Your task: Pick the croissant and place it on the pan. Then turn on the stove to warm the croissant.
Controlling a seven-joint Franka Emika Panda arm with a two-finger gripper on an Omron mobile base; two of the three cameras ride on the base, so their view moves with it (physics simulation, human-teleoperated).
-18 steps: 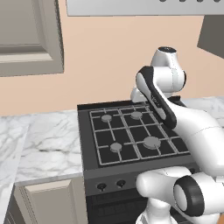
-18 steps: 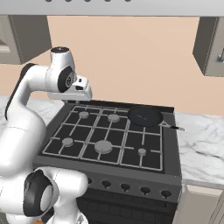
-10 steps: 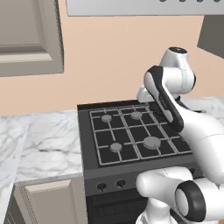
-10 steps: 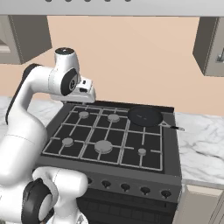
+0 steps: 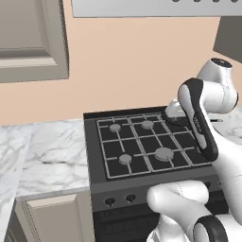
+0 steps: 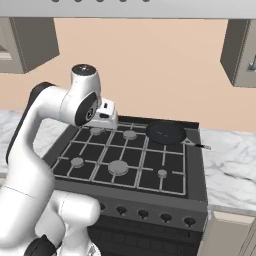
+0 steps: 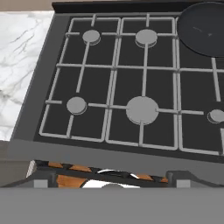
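Right base view first: dark grey stove (image 6: 150, 199) under grey grid grates, flanked by white marble counter (image 6: 231, 165) on both sides, peach wall behind. Rising from the lower left, white arm (image 6: 45, 112), bent over the stove's back left corner, hand held above the grates and clear of them.

On the rear right burner, the pan (image 6: 165, 132), round and black, thin handle reaching right toward the marble. Seen again in the hand view at the top right corner (image 7: 205, 28).

Near the middle front of the grates, one large grey burner cap (image 7: 141, 109), smaller caps around it. Along the front panel, a row of black knobs (image 6: 143, 214).

Low in the hand view, gripper (image 7: 111, 180) with its two tips far apart, jaws spread wide, clamped on nothing. Between those tips, orange-brown patches behind dark bars, possibly the croissant (image 7: 70, 180); cannot tell for certain, nor what it rests on.
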